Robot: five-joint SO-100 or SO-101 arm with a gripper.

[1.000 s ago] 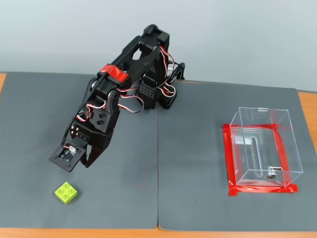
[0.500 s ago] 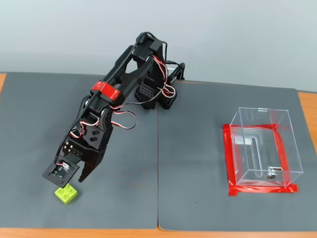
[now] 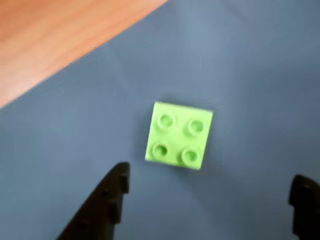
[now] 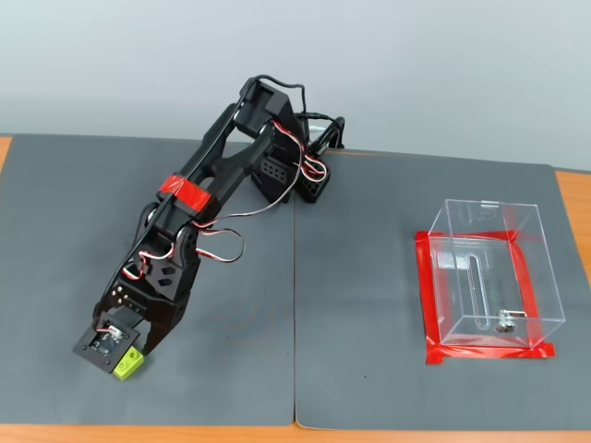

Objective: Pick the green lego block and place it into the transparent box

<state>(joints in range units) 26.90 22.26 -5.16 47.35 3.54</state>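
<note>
On the table's grey mat [image 4: 369, 369], I see my tool [image 3: 210, 210] spread open, empty, just short of the green lego block [image 3: 179, 135]; the transparent box [image 4: 489, 277] stands well apart.

The brick [image 3: 179, 135] looks like smooth green plastic, the mat [image 3: 240, 60] matt grey, the desk [image 3: 45, 35] wood-grained, the box [image 4: 489, 277] clear glossy plastic.

I see two dark grey mats [image 4: 388, 305] side by side, seam between them. Wood table [image 3: 50, 35] shows at their edges. Pale wall [image 4: 416, 65] behind.
</note>
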